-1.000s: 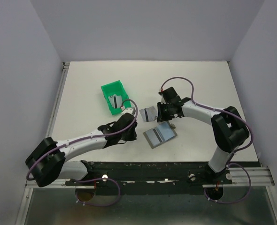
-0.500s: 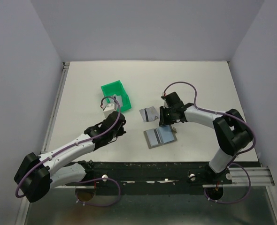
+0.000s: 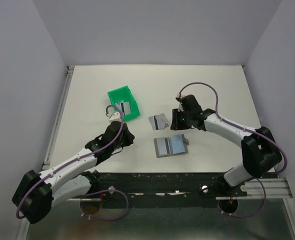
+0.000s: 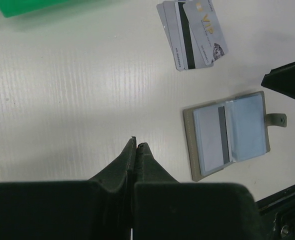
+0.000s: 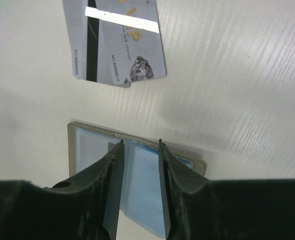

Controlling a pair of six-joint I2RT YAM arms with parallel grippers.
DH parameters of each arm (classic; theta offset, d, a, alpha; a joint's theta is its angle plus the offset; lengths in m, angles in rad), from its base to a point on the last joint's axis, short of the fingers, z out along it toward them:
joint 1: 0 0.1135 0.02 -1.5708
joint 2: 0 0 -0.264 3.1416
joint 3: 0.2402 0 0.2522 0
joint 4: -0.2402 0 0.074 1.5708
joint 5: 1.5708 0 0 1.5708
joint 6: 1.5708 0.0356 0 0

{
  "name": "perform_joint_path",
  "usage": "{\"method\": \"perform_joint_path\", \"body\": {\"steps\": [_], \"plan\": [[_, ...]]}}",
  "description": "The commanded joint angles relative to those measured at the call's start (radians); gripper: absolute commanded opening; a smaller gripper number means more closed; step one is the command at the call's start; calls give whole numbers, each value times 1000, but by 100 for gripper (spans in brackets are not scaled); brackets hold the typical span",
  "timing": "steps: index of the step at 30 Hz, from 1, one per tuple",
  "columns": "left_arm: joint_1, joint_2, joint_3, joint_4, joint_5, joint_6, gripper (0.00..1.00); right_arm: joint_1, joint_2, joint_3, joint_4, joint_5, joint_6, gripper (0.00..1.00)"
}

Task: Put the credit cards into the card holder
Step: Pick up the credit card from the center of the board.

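Grey-brown card holder w/ blue-grey inside

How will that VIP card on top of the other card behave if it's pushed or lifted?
The VIP card looks thin and flat, so probably light, stiff, hard to pinch. Glossy, overlapping the striped card, it would likely slide off it when pushed.

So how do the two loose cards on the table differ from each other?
The striped card shows its back, with a dark stripe; the VIP card shows its printed front. The VIP card lies on top, partly covering the striped card underneath. Both are pale grey, seem equal in size, and lie outside the open card holder.
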Motion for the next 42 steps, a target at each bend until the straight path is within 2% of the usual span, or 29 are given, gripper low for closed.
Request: {"method": "perform_joint_path", "body": {"steps": [1, 4, 11, 14, 16, 19, 23, 31, 38, 42], "plan": [[6, 4, 43, 2, 17, 53, 0, -23, -21, 50, 30, -24, -31, 50], [6, 10, 56, -12, 13, 60, 0, -33, 30, 117, 34, -44, -64, 61], [6, 35, 65, -20, 20, 60, 0, -37, 224, 283, -12, -65, -123, 66], [6, 35, 65, -26, 17, 60, 0, -39, 304, 336, -35, -78, -150, 79], [5, 30, 60, -29, 17, 60, 0, -37, 332, 350, -42, -72, -162, 92], [5, 29, 56, -28, 14, 57, 0, -36, 353, 364, -51, -52, -174, 98], [8, 33, 56, -28, 17, 55, 0, -22, 387, 398, -71, -52, -193, 97], [8, 33, 51, -35, 14, 47, 0, 33, 473, 476, -137, 3, -220, 88], [6, 20, 39, -37, 11, 47, 0, 46, 481, 452, -147, 89, -199, 86], [8, 23, 40, -37, 13, 47, 0, 47, 490, 452, -160, 88, -199, 85]]}}
